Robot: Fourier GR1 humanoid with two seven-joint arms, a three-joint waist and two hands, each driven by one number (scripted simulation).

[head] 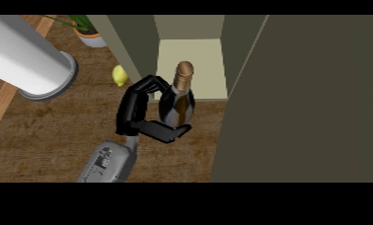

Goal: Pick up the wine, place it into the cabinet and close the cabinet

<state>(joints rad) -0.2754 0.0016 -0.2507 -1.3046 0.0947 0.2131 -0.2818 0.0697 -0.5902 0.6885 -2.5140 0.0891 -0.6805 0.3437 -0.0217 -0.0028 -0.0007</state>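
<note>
A dark wine bottle (178,104) with a tan foil neck stands upright in front of the open cabinet (191,63). Its base is over the counter just before the pale shelf. My left hand (131,114) is at the bottle's left side, shut on it, with fingers curled round the far side and the thumb round the near side. The cabinet door (306,100) is swung open and fills the right of the view. My right hand does not show.
A lemon (119,75) lies on the wooden counter (51,135) by the cabinet's left wall. A large white cylinder (33,63) stands at the left. A potted plant (89,34) sits at the back.
</note>
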